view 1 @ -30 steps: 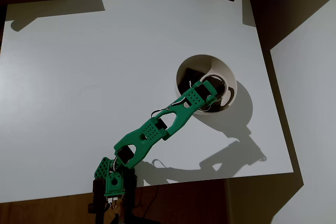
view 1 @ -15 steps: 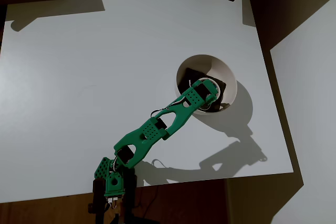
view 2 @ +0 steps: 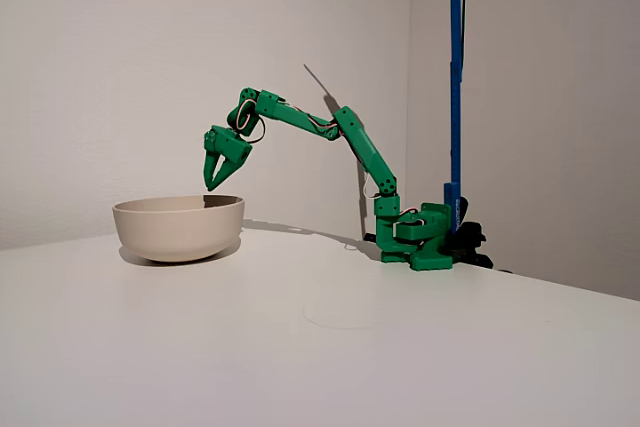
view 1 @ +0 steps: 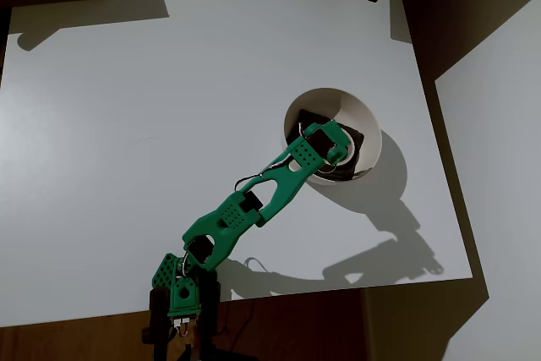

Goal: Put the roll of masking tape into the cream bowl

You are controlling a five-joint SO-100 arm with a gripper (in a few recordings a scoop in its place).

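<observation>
My green two-finger end effector [view 2: 212,183] hangs above the round, smooth-walled cream bowl [view 2: 179,228], fingers nearly closed, gripping nothing visible.

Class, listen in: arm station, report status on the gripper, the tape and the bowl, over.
Gripper above the bowl's rim, jaws near closed, nothing seen between them. Tape partly visible inside the bowl. A dark square piece lies in the bowl. Nothing in the way.
</observation>
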